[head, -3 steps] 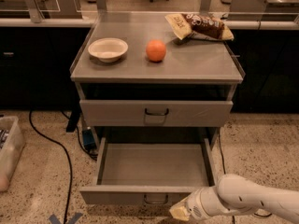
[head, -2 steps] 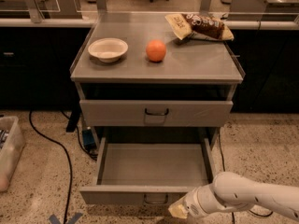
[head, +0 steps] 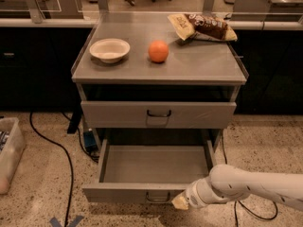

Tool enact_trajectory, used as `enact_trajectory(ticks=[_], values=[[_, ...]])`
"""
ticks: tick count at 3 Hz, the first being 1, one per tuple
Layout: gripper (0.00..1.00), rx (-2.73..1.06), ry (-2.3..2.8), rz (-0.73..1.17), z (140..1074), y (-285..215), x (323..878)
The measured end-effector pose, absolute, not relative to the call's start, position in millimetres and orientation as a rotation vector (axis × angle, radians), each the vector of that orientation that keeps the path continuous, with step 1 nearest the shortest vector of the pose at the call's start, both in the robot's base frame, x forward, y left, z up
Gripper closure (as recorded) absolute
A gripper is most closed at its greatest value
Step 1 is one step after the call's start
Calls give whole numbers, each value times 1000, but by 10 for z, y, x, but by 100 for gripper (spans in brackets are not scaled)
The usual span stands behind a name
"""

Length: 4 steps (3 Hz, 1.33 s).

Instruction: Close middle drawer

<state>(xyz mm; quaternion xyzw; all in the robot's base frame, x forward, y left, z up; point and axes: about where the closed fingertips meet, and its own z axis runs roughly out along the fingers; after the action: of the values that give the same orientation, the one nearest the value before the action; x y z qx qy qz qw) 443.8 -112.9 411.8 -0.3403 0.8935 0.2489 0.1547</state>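
As we read from the left, a pale plastic bin (head: 9, 155) sits at the nine o'clock edge of the view on the speckled floor (head: 42, 193). A black cable (head: 62, 150) snakes past it toward the gray cabinet (head: 199, 63).

On the cabinet's top we find a cream bowl (head: 110, 49) at about ten o'clock. An orange (head: 158, 51) sits just beside it near the middle, and a chip bag (head: 203, 27) lies at the one o'clock corner. Under the top sits the upper drawer (head: 118, 115), its dark wire handle at the centre of its front.

Below it, the middle drawer (head: 142, 164) stands pulled well out toward us. Its flat front runs along the six o'clock edge of the view, with its small handle (head: 158, 198) at the centre.

The gripper (head: 182, 202) sits low at about five o'clock in the view, against the right part of that front. It is pressed together, but we cannot tell whether it touches the metal. From the gripper, the drawer's handle lies just beside it at nine o'clock, and the open tray spreads from ten to twelve o'clock. The white arm (head: 255, 186) runs off toward the four o'clock edge.
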Motion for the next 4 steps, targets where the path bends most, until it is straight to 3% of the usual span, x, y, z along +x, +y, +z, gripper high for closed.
enact_trajectory(ticks=[3,4], values=[[100,-973,2504,656,4192,-1219,4726],[100,-935,2411,559,4477,-1404,5393]])
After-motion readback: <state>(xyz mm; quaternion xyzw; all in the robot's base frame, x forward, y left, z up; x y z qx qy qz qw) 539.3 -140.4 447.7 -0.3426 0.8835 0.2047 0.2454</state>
